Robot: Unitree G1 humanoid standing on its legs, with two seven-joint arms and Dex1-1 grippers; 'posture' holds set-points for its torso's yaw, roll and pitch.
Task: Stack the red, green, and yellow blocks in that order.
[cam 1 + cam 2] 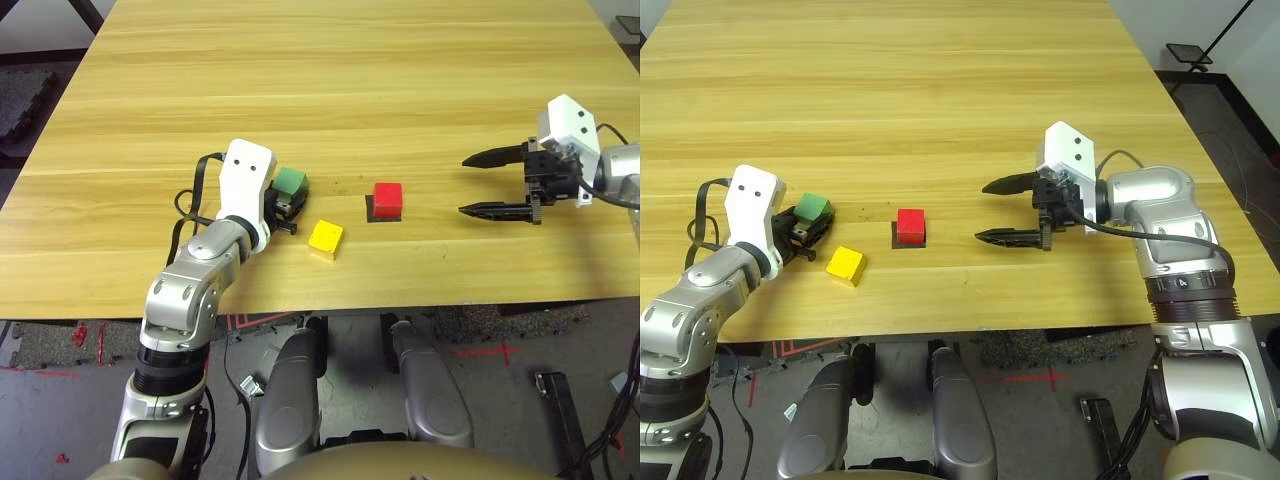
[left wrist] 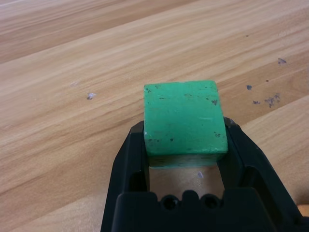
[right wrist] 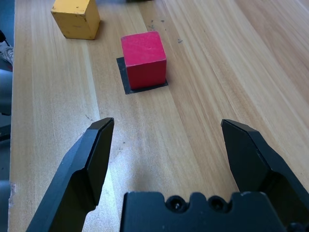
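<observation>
The green block (image 1: 290,182) sits between the black fingers of my left gripper (image 1: 291,205), which is shut on it; the left wrist view shows both fingers pressed against the sides of the green block (image 2: 184,118) just above the wood. The red block (image 1: 387,199) stands on a flat black square patch (image 3: 126,79) near the table's middle. The yellow block (image 1: 326,238) lies on the table between them, nearer the front edge. My right gripper (image 1: 496,183) hovers open to the right of the red block, fingers pointing at it, nothing between them.
The wooden table (image 1: 350,80) stretches bare behind the blocks. Its front edge (image 1: 400,300) runs close below the yellow block. Dark floor with cables lies beyond the table's right side (image 1: 1220,90).
</observation>
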